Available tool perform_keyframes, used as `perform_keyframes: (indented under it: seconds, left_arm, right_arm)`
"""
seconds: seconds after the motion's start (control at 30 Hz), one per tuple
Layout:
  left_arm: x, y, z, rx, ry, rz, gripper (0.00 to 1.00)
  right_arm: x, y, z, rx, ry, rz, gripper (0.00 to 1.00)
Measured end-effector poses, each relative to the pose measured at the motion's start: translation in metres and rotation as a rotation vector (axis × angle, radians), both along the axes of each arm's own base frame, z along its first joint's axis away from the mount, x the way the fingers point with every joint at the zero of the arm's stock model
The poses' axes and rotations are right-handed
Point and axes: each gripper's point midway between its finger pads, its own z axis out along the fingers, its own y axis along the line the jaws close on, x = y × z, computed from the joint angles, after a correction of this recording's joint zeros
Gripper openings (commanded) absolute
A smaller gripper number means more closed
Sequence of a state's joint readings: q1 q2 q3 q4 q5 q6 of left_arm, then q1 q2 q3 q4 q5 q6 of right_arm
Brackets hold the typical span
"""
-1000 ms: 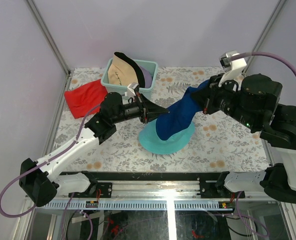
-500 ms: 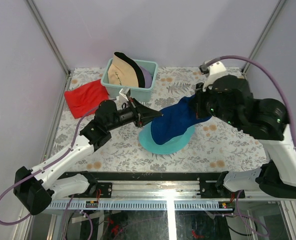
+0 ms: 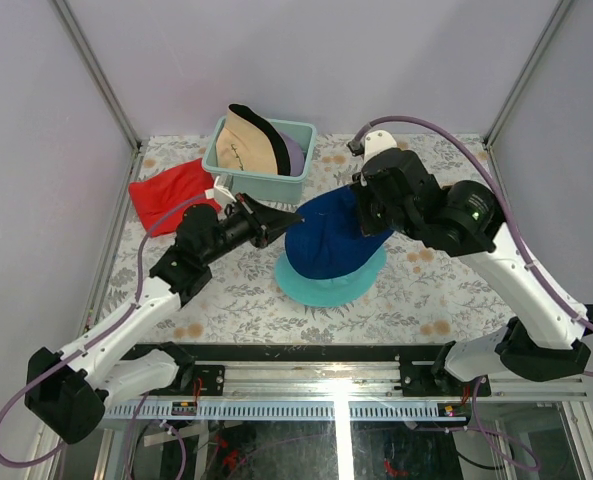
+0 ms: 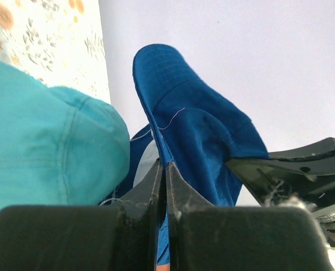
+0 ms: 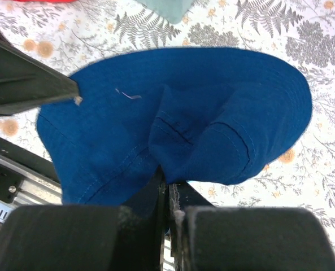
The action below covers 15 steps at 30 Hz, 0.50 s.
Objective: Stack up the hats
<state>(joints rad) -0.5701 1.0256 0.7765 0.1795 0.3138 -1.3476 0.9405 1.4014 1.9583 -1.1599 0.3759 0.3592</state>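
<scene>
The dark blue hat (image 3: 328, 238) hangs spread over the teal hat (image 3: 328, 288), which lies on the table. My left gripper (image 3: 291, 216) is shut on the blue hat's left brim (image 4: 156, 132), with the teal hat (image 4: 43, 152) beside it. My right gripper (image 3: 368, 215) is shut on the blue hat's right side (image 5: 212, 130), pinching a fold of its fabric. A tan hat (image 3: 246, 142) stands on edge in the pale-teal bin (image 3: 264, 182), and a lavender hat (image 3: 293, 152) shows behind it.
A flat red cloth (image 3: 171, 195) lies left of the bin on the floral table cover (image 3: 436, 290). Metal frame posts rise at the back corners. A rail with the arm bases runs along the near edge (image 3: 326, 375).
Both arms have carried the dark blue hat leftward and lower, from draping steeply off the right gripper to lying spread flatter over the teal hat. The right arm swung in from the right.
</scene>
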Motion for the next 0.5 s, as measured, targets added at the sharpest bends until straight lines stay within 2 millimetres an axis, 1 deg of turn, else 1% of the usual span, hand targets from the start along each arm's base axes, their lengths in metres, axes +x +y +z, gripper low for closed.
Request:
perform_keyframes:
  seconds: [0.1,0.17,0.33,0.43,0.5]
  left_arm:
    - [0.007,0.010,0.002,0.023,-0.043,0.036,0.00]
    - [0.011,0.015,0.002,0.041,-0.065,0.052,0.00]
    - [0.012,0.028,-0.010,0.087,-0.085,0.088,0.00]
    - [0.009,0.036,-0.021,0.106,-0.075,0.105,0.00]
    - [0.006,0.039,-0.030,0.116,-0.061,0.110,0.00]
  right_arm:
    - [0.005,-0.003,-0.012,-0.026,0.022,-0.018,0.11]
    - [0.008,-0.004,-0.019,-0.036,0.038,-0.021,0.14]
    - [0.011,0.001,-0.035,-0.034,0.082,-0.008,0.19]
    - [0.013,0.008,-0.040,-0.025,0.102,0.008,0.34]
    - [0.013,0.013,-0.044,-0.025,0.118,0.019,0.40]
